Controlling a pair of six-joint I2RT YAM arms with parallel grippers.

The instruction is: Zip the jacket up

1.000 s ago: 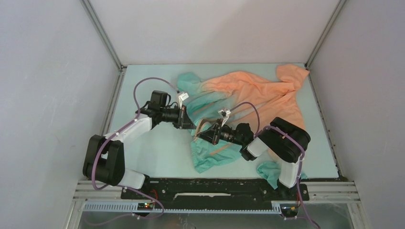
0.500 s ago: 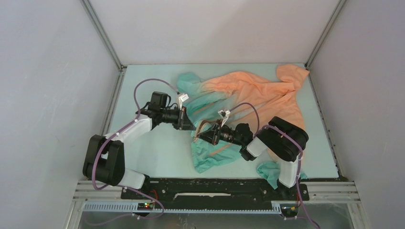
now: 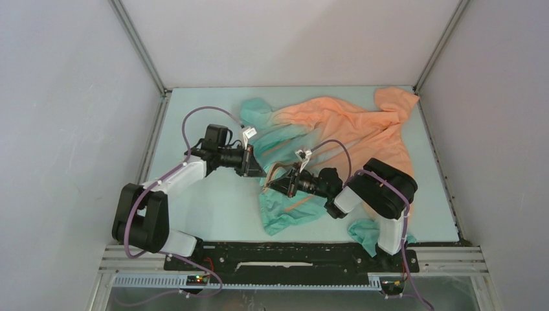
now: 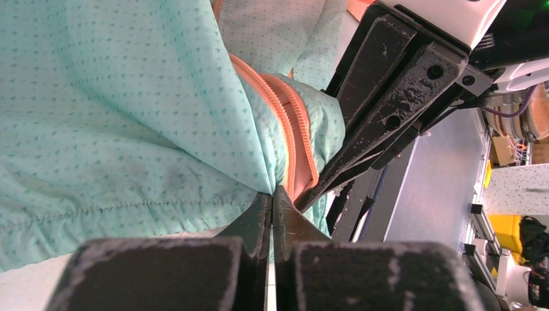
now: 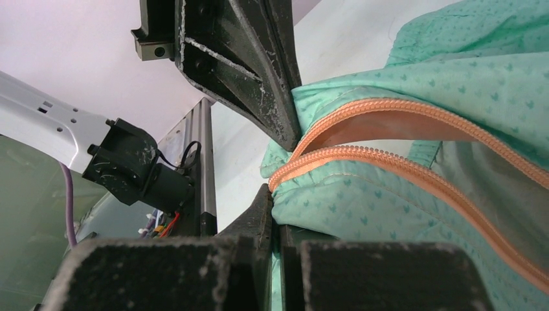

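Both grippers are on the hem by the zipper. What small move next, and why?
Probably ease the right gripper toward the left gripper to line up the zipper ends. Both are shut on the teal hem of the jacket, and the two orange zipper tapes lie apart, unjoined; no slider shows.

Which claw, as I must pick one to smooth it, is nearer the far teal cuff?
Left, narrowly. The left claw pinches the jacket hem toward the bases from the cuff; the right claw pinches beside it, slightly farther away.
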